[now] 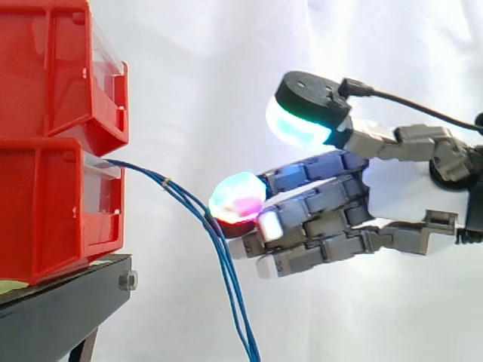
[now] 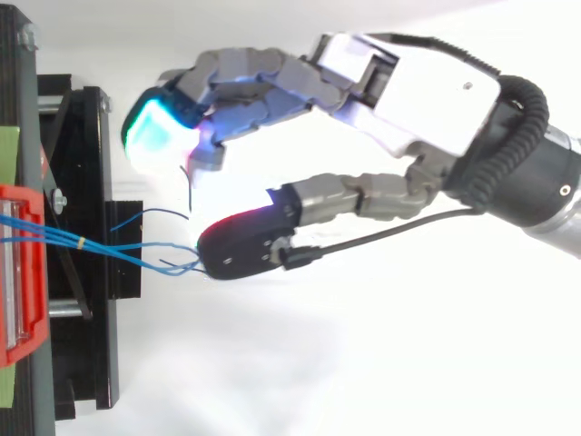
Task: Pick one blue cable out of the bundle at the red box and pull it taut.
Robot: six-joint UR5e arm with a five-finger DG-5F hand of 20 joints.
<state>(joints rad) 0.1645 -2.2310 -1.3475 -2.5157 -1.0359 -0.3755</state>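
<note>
Bins [image 1: 53,136]: you see two stacked, one on the other, at the left of the side view
Stand [image 1: 68,309]: under the lower bin
Cables [image 1: 227,271]: you find them leaving the lower bin's front, running right, then hanging down
Hand [image 2: 427,91]: right of the bins, thumb above the cables, fingers off to one side

Bright, even light washes the white curtain [image 1: 211,90] nearly blank; glare, perhaps from the glowing fingers [image 2: 159,136], bleaches the top view's middle; shadows are faint.
</note>
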